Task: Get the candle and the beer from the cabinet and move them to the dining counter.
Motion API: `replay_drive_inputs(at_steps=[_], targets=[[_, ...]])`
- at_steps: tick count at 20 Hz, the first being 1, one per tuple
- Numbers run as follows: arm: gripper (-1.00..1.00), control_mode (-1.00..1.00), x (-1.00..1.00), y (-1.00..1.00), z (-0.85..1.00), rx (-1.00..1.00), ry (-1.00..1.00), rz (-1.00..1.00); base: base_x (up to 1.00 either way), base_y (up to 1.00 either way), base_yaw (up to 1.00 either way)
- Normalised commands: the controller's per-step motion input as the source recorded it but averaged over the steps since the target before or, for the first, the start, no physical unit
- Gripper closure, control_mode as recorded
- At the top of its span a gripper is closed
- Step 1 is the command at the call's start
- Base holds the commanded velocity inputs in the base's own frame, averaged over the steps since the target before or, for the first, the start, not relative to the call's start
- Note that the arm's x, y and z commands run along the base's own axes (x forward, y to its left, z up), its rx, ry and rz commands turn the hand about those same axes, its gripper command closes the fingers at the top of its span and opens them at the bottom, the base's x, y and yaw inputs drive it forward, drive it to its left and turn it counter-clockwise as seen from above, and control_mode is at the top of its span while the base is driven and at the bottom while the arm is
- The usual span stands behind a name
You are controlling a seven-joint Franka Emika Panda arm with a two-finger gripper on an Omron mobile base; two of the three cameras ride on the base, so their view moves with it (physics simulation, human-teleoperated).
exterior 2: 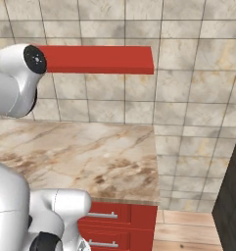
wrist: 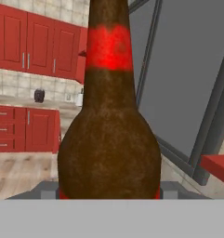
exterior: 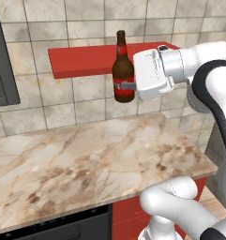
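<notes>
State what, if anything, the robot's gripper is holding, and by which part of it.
The gripper holds the beer by its lower body, at the red label, jaws on either side. The bottle hangs upright, clear of the shelf.

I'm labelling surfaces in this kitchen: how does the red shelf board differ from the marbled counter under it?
The shelf board is plain red and thin; the counter is beige-brown marbled, much wider and deeper. The shelf board juts bare from the tiled wall; the counter sits lower, on red drawers. Both are flat and level.
</notes>
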Motion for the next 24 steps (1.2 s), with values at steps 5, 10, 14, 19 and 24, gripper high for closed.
replay_drive_inputs(at_steps=[5, 10, 14, 19, 24], targets=[[1.0, -1.0, -0.94, -0.07, -0.38, -0.01, 0.0, 0.0, 0.0, 0.0, 0.0], [1.0, -1.0, -0.48, 0.0, -0.35, 0.0, 0.03, -0.01, 0.0, 0.0, 0.0], [1.0, -1.0, -0.01, 0.0, -0.09, 0.0, 0.0, 0.0, 0.0, 0.0, 0.0], [1.0, 1.0, -0.03, 0.0, -0.14, 0.0, 0.0, 0.01, -0.29, 0.06, 0.09], [1.0, 1.0, 0.0, 0.0, 0.0, 0.0, 0.0, 0.0, -0.69, 0.07, 0.3]])
